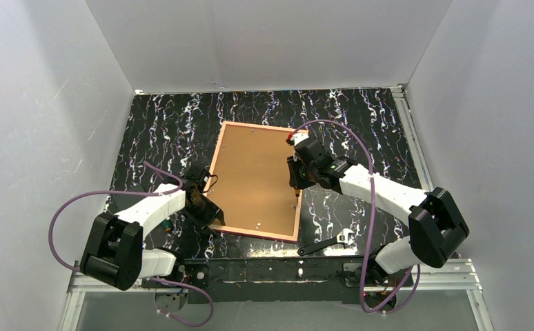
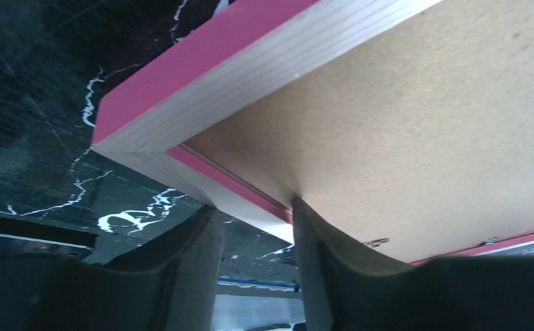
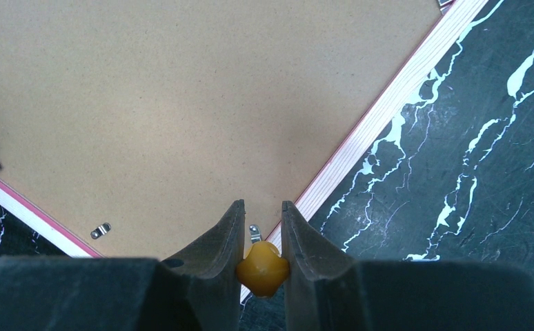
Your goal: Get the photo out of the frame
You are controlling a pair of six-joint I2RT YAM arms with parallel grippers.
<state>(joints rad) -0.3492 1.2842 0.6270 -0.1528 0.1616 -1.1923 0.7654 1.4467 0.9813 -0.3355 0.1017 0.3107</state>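
Observation:
The frame (image 1: pixel 264 127) lies face down, its pink-red border around the brown back panel (image 1: pixel 254 176). The photo is hidden under the panel. My left gripper (image 1: pixel 209 214) is at the frame's near left corner. In the left wrist view it (image 2: pixel 254 207) is shut across the frame's rail (image 2: pixel 250 62), with one finger outside and one on the panel (image 2: pixel 423 124). My right gripper (image 1: pixel 296 181) is over the frame's right edge (image 3: pixel 388 103). It (image 3: pixel 262 207) is shut on a yellow tool handle (image 3: pixel 262 269), just above a metal tab (image 3: pixel 254 233).
A wrench (image 1: pixel 326 243) lies on the black marbled table near the frame's near right corner. Another metal tab (image 3: pixel 100 230) sits on the panel by the near edge. White walls enclose the table on three sides.

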